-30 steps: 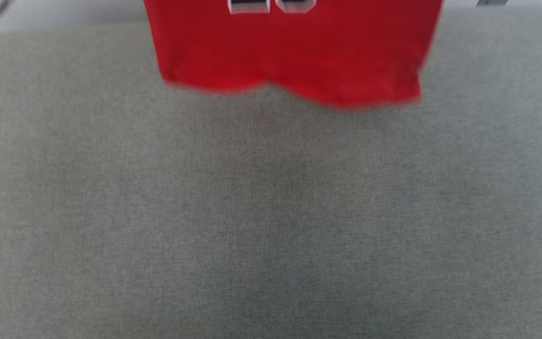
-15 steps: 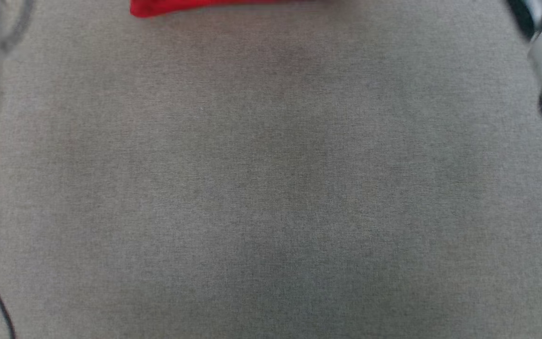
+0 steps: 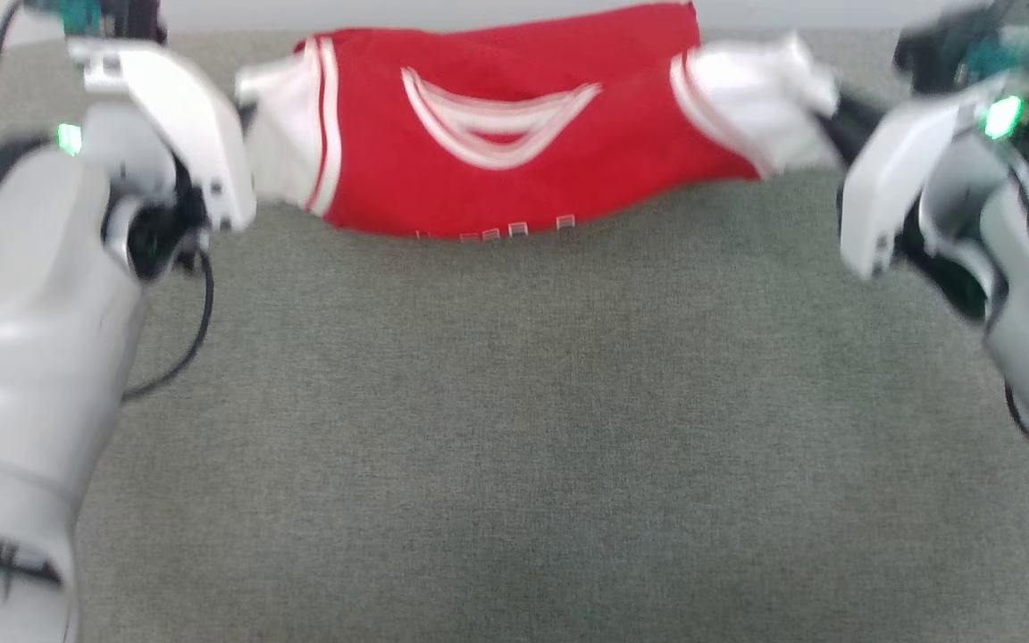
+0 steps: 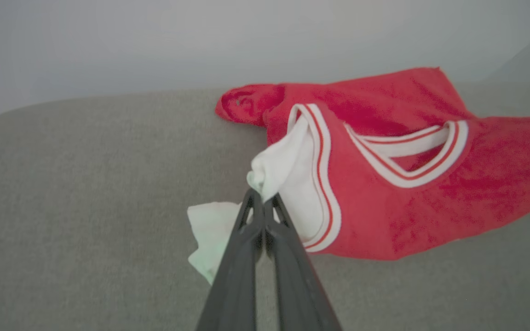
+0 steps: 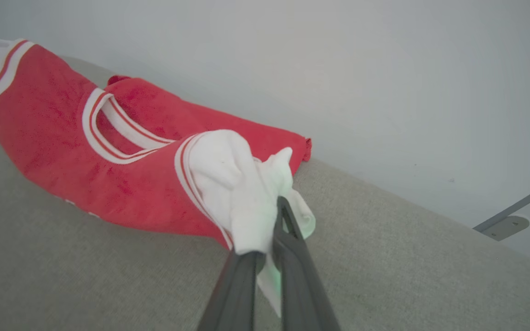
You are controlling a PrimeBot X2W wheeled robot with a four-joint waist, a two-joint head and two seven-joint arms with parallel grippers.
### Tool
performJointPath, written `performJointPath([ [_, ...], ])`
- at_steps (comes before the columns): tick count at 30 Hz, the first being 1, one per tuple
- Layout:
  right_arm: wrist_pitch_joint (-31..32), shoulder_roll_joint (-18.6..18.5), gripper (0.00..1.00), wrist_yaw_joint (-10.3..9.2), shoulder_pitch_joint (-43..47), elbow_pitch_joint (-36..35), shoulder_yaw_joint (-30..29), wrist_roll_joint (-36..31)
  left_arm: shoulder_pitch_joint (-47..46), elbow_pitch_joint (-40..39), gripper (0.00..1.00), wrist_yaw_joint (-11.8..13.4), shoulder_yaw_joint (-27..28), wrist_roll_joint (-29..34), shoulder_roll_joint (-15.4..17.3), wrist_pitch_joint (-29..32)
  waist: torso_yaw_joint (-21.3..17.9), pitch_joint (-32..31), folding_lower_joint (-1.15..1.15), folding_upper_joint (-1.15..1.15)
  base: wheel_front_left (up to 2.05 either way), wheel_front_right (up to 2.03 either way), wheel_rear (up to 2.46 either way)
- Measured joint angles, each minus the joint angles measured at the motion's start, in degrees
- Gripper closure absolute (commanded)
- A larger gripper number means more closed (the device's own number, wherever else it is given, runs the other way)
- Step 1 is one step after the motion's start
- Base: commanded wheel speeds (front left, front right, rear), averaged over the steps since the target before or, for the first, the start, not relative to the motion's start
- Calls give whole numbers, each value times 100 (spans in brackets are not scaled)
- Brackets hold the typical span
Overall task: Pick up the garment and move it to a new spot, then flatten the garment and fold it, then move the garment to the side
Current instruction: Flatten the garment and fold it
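Observation:
The garment (image 3: 497, 179), a red jersey with white sleeves and a white-striped collar, is stretched sideways between my two grippers at the far side of the grey fabric surface (image 3: 514, 429). Its lower body sags onto the surface, and the lettering is mostly folded under. My left gripper (image 3: 246, 98) is shut on the left white sleeve (image 4: 288, 170), its fingers (image 4: 251, 230) pinched together on the cloth. On the other side, my right gripper (image 3: 832, 112) is shut on the right white sleeve (image 5: 237, 193). In the right wrist view the garment (image 5: 108, 184) trails away to the left.
A pale wall stands just behind the surface's far edge. A metal bracket (image 5: 504, 225) is fixed to that wall at the right. Black cables (image 3: 184, 348) hang beside my left forearm. The wide grey area in front of the garment has free room.
The head view has shifted a lot. Earlier only the jersey's hem, then a red strip, showed at the top edge; now collar, sleeves and both arms are in view.

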Motion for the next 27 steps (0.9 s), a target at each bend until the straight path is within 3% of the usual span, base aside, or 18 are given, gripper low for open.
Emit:
performJointPath([
  [7,464,-961,100,0,1027,-1473,535,600,1308,-1221,100,9,-137,-452,566,875,8,-281,0,0,0,0,0],
  [9,559,-1244,100,0,1417,-1829,530,814,1847,-1789,100,146,-147,-580,790,1067,8,-364,0,0,0,0,0],
  [20,1125,-2205,100,0,3193,-3218,276,1088,4931,-5148,100,1925,-9,-1161,2168,1925,-2,-491,0,0,0,0,0],
  [24,1434,-2349,100,0,3742,-3482,74,1187,5692,-5896,100,2471,-31,-1372,2416,2141,-9,-459,0,0,0,0,0],
  [27,1615,-2384,100,0,4164,-3574,-148,1261,6059,-6247,100,2681,-78,-1437,2460,2193,2,-411,0,0,0,0,0],
])
